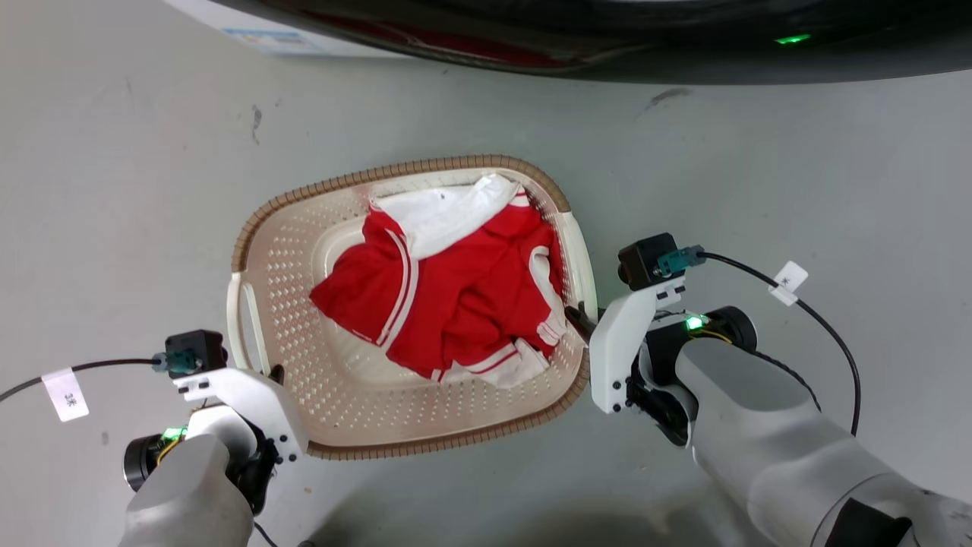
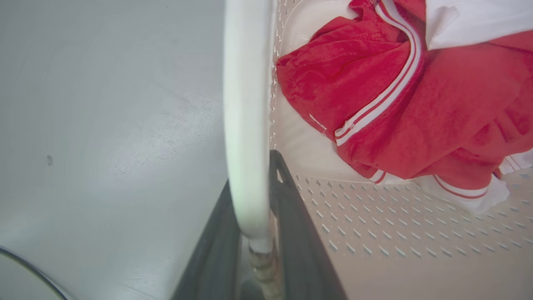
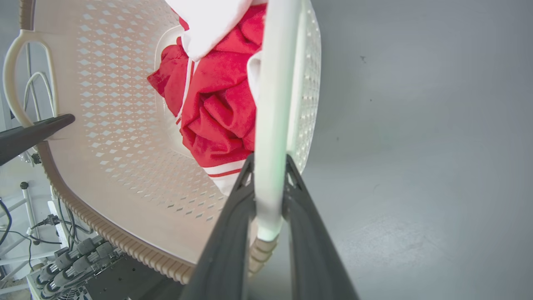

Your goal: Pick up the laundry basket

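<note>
1. Your left claw (image 1: 275,374) sits at 8 o'clock of the laundry basket (image 1: 456,163), its dark fingers (image 2: 293,216) clamped on the cream left handle (image 2: 245,104).
2. The basket lies mid-view between both claws, over the grey floor (image 1: 114,190). A red-and-white garment (image 1: 456,296) is heaped toward its 3 o'clock side.
3. Your right claw (image 1: 575,315) is at the basket's 3 o'clock, closed tight on the right handle (image 3: 272,104).

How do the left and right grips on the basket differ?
The left gripper sits lower in the head view than the right gripper, so the laundry basket sits angled. Clothes lie against the right gripper's side; the left's is bare. Both clamp it, one finger inside, one outside.
</note>
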{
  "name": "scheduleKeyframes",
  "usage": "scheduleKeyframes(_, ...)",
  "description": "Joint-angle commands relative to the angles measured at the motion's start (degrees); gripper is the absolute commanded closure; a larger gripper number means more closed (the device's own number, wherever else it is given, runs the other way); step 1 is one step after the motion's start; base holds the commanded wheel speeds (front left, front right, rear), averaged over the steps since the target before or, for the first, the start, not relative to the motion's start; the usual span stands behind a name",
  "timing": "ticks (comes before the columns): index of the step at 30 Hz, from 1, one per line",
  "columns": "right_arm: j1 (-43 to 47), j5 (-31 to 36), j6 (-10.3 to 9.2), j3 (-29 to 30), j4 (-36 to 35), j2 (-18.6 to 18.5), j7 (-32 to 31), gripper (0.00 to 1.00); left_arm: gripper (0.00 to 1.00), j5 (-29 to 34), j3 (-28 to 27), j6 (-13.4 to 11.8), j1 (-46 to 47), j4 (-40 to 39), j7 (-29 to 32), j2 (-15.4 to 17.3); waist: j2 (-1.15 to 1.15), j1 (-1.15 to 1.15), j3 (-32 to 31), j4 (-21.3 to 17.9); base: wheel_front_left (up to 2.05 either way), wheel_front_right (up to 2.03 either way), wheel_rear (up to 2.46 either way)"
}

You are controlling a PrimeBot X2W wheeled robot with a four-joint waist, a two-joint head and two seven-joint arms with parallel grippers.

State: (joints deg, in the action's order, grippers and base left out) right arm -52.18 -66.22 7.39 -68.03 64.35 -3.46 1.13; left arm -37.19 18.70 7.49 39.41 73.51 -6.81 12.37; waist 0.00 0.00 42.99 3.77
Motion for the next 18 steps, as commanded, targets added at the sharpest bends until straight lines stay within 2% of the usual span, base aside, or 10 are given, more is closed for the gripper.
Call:
scheduleKeyframes(1,1.04,-0.50,0.18,-0.24,-0.43,1.04,0.62,1.00,1.00,-0.42,0.22,-0.01,-0.49,-0.21,-0.49,-0.40,0.00,0.00,-1.22,-0.65,0.00,0.00,0.00)
scheduleKeyframes(6,3.51,-2.31,0.18,-1.08,0.60,1.04,-2.13,1.00,1.00,-0.79,1.34,-0.01,-1.14,-0.17,0.37,-1.19,0.00,0.00,-5.63,-1.51,0.00,0.00,0.00)
scheduleKeyframes(12,5.46,-4.32,0.20,-2.29,2.33,1.19,-9.74,1.00,1.00,-0.71,4.22,0.12,0.02,-0.35,5.84,-2.91,0.00,0.00,-12.68,-2.42,0.00,0.00,0.00)
scheduleKeyframes(18,6.38,-5.28,0.22,-2.90,4.20,1.23,-14.09,1.00,1.00,-0.46,6.98,0.12,1.15,-0.79,8.99,-3.82,0.00,0.00,-19.19,-4.07,0.00,0.00,0.00)
